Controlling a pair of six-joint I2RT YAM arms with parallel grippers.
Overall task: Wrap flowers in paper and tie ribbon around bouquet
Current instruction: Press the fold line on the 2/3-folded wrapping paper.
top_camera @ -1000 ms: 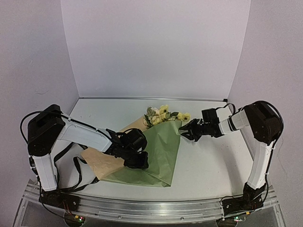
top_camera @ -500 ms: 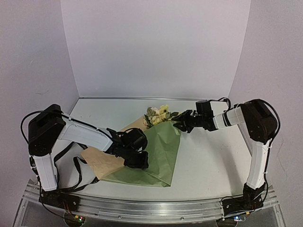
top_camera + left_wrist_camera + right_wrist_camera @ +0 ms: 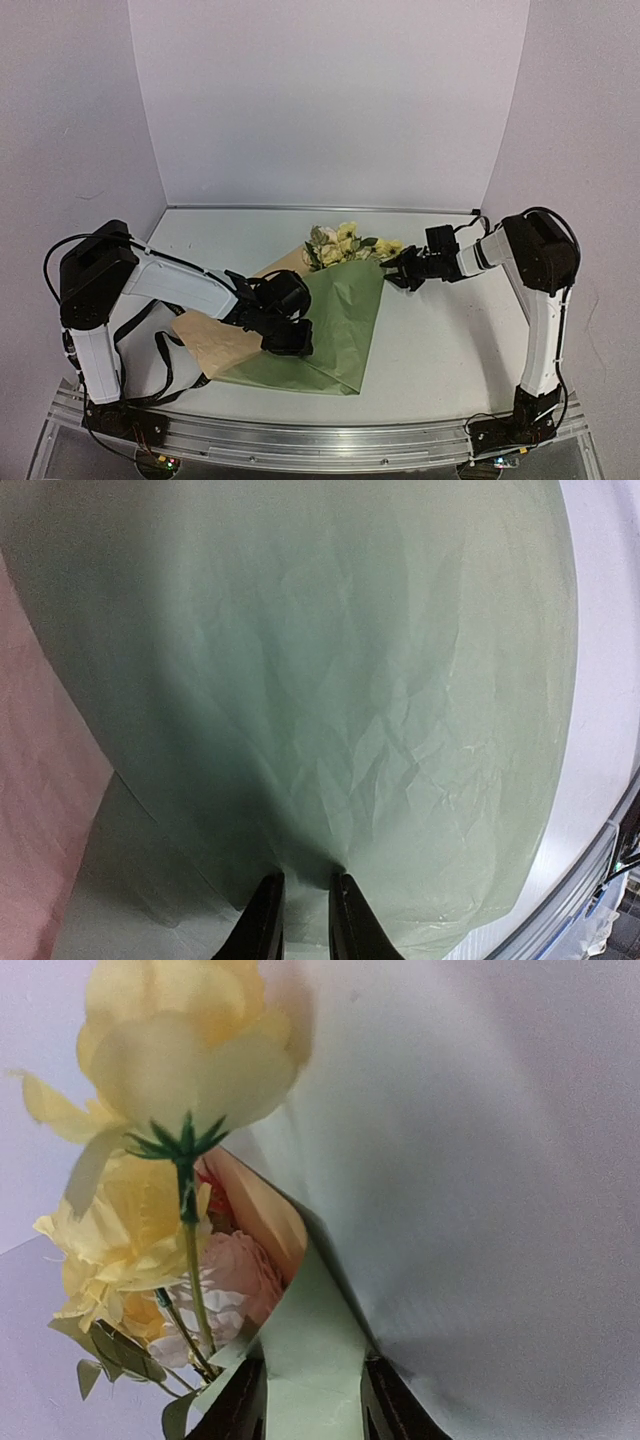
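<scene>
Olive-green on the folded-over face and kraft-brown where the underside shows at the left: paper [image 3: 345, 320] lying slantwise across the middle of the white table [image 3: 450, 330], wrapped loosely as a broad cone, finely creased all over in the left wrist view [image 3: 330, 680]. Pale yellow and cream flowers [image 3: 345, 240] with green leaves poking out of the cone's far, open end, heads toward the back wall; close up in the right wrist view, one yellow bloom [image 3: 180, 1060] on a thin green stem, pinkish and cream blooms lower down behind it. Left gripper [image 3: 290, 340] down on the green face near the cone's narrow end, fingers [image 3: 262, 920] drawn nearly together and pinching a fold of the sheet. Right gripper [image 3: 397, 272] reaching in sideways at the upper right corner, just beside the flowers, its fingers [image 3: 235, 1405] part open around a strip of the green edge [image 3: 310, 1360]. Right edge of the sheet running from that corner down to a near corner close to the metal rail [image 3: 320, 440] at the table's front. Brown flap spread left toward the left arm's forearm. Wide stretch of white table between the sheet's right edge and the right arm's upright; narrower band of table behind the blooms, up to the back wall
</scene>
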